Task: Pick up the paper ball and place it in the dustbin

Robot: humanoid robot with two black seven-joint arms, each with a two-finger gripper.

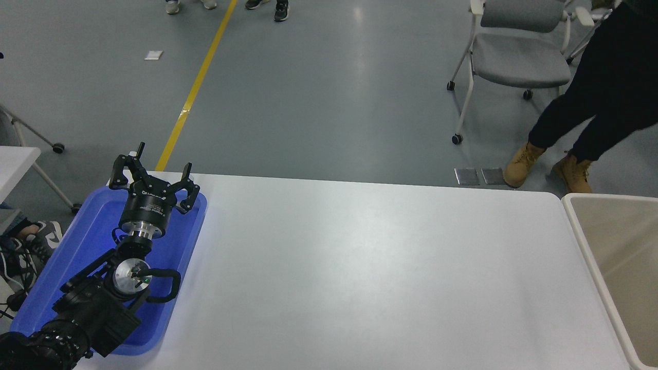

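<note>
The left hand [154, 177] sits over the far end of the blue tray [82, 257], fingers spread and holding nothing. The other arm is nowhere to be seen.

I can't find the paper ball anywhere: not on the desk [360, 267], not in the part of the dustbin [578, 226] that shows. The bin stands well off to the hand's right, at the desk's far corner, partly cut by the edge of view.

To my eye the job is under way, with the ball held in the other hand, out of view. The next move calls for the other hand to bring the ball to the bin, then let it go.

Nothing lies between the hand and the bin. Beyond the desk, to the hand's right and farther off, stand a grey wheeled chair [519, 67] and a person [596, 103] in dark trousers and tan boots, near the bin's far side.
</note>
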